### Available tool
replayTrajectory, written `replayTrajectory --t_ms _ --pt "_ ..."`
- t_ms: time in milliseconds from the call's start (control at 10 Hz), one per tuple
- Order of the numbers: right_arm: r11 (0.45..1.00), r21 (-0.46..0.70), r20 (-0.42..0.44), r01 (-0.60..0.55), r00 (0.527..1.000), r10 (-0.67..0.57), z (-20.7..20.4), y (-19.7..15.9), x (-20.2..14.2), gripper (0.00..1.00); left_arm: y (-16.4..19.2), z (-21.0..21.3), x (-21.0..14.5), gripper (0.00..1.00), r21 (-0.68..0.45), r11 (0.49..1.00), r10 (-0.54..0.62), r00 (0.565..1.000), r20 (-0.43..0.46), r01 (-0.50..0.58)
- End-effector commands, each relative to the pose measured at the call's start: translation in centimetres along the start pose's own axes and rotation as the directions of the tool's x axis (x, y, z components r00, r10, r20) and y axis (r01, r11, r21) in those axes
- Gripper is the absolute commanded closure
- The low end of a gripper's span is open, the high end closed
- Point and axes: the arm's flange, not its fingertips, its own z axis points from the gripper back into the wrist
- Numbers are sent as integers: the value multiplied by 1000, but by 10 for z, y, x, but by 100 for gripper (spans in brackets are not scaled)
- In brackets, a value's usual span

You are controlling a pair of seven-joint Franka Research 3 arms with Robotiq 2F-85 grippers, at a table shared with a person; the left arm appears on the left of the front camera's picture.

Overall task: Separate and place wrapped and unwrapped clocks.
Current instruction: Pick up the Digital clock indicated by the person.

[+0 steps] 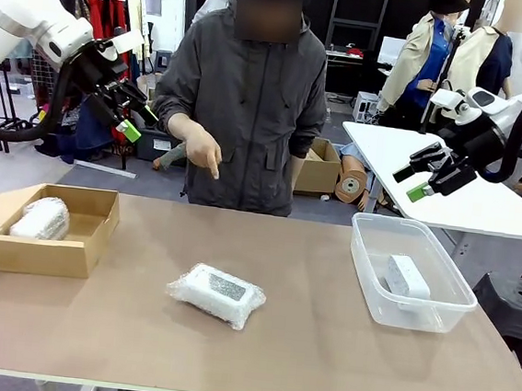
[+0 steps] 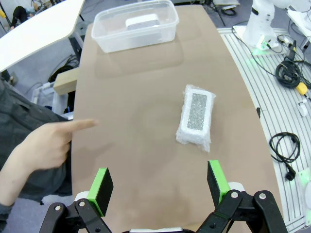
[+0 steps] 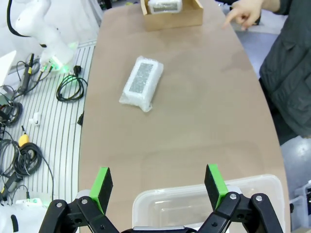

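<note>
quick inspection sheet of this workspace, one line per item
surface: brown table, no spills seen
job's things: flat wrapped clock lying mid-table; rounder wrapped clock in cardboard box; bare clock in clear tub
clutter: nothing seen
grippers: left gripper and right gripper both open, raised above the table, holding nothing
cables: black cables coiled on the ribbed metal platform beside the table
surroundings: person across the table, hand pointing down; white table behind
</note>
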Motion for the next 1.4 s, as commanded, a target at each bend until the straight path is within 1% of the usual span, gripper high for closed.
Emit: replayTrajectory --t_ms 0,1300 --pt "1000 -2 1 15 1000 -15 1 0 2 0 -1 1 1 0 -3 1000 -2 1000 7 2" --pt "1000 -2 1 15 1000 -15 1 0 2 0 -1 1 1 0 -3 1000 -2 1000 7 2"
